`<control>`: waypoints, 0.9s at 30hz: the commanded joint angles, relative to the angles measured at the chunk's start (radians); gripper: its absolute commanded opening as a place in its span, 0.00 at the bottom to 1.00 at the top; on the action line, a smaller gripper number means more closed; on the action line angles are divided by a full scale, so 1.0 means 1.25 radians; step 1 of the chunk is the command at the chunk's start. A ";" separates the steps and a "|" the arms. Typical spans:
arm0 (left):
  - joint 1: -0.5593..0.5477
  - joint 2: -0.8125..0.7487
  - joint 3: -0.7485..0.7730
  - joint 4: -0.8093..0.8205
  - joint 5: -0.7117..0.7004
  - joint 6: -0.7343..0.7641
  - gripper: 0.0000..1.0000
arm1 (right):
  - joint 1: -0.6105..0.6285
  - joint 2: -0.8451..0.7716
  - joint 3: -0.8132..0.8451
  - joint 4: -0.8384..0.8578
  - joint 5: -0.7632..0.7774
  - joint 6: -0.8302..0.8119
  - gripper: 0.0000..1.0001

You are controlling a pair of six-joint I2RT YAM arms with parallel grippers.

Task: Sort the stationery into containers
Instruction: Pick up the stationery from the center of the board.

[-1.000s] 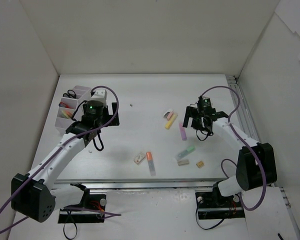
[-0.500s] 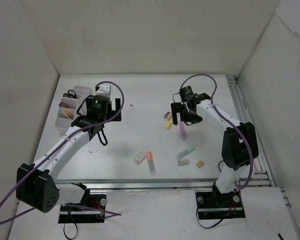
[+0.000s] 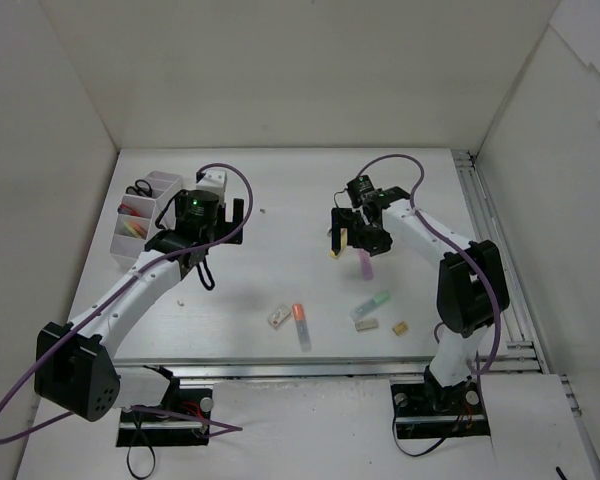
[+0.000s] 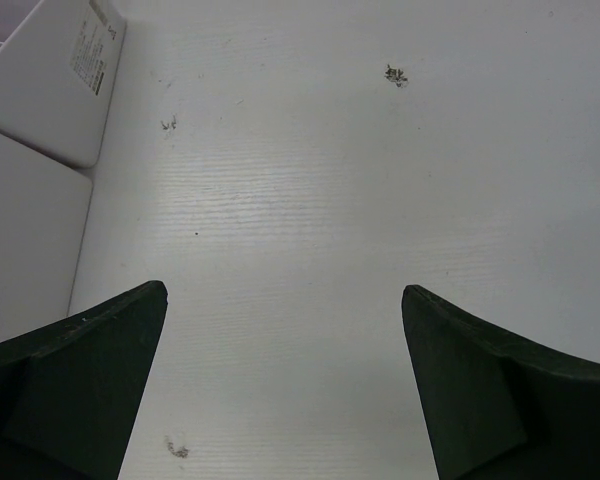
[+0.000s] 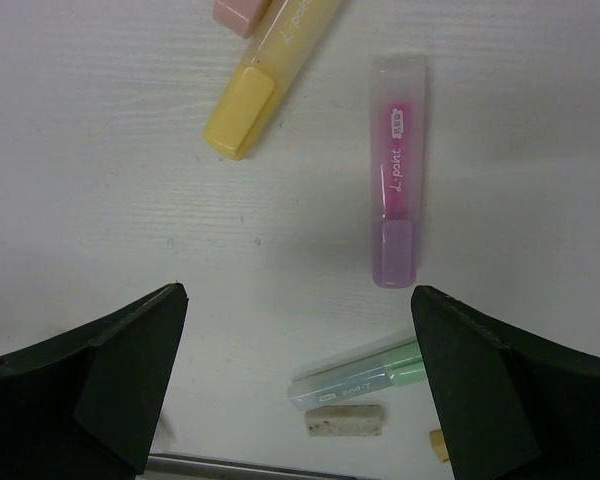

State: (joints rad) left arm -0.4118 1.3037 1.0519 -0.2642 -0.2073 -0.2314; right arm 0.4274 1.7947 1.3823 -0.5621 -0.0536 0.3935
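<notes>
The white organiser (image 3: 140, 222) stands at the left with black-handled scissors (image 3: 138, 187) and other stationery in its compartments. My left gripper (image 3: 225, 205) hovers open just right of it, above bare table (image 4: 284, 290); the organiser's wall (image 4: 50, 90) is at that view's left edge. My right gripper (image 3: 342, 232) hangs open over the loose items, nothing between its fingers (image 5: 298, 292). Under it lie a yellow highlighter (image 5: 270, 85), a pink highlighter (image 5: 397, 170), a green highlighter (image 5: 365, 377) and a whitish eraser (image 5: 346, 420).
An orange-capped pen (image 3: 300, 322) and another eraser (image 3: 278, 317) lie nearer the front edge. A small tan block (image 3: 400, 327) sits right of the green highlighter (image 3: 372, 303). A pink eraser (image 5: 242, 12) touches the yellow highlighter's far end. White walls enclose the table.
My right arm has swung left, from beside the pink highlighter to over the yellow one. The left gripper has barely moved. Both stay open.
</notes>
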 commanded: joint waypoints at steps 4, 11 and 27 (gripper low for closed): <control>-0.006 -0.010 0.033 0.047 0.009 0.026 0.99 | 0.012 0.001 0.026 -0.012 0.024 0.026 0.91; -0.006 -0.023 0.016 0.043 0.009 0.022 0.99 | 0.014 -0.012 0.040 -0.008 0.103 0.018 0.94; -0.006 -0.053 0.009 0.015 0.005 0.011 0.99 | 0.021 0.024 0.123 -0.002 0.033 0.042 0.95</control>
State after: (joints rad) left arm -0.4118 1.2789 1.0470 -0.2596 -0.1825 -0.2176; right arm 0.4469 1.8088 1.4811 -0.5617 -0.0097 0.4206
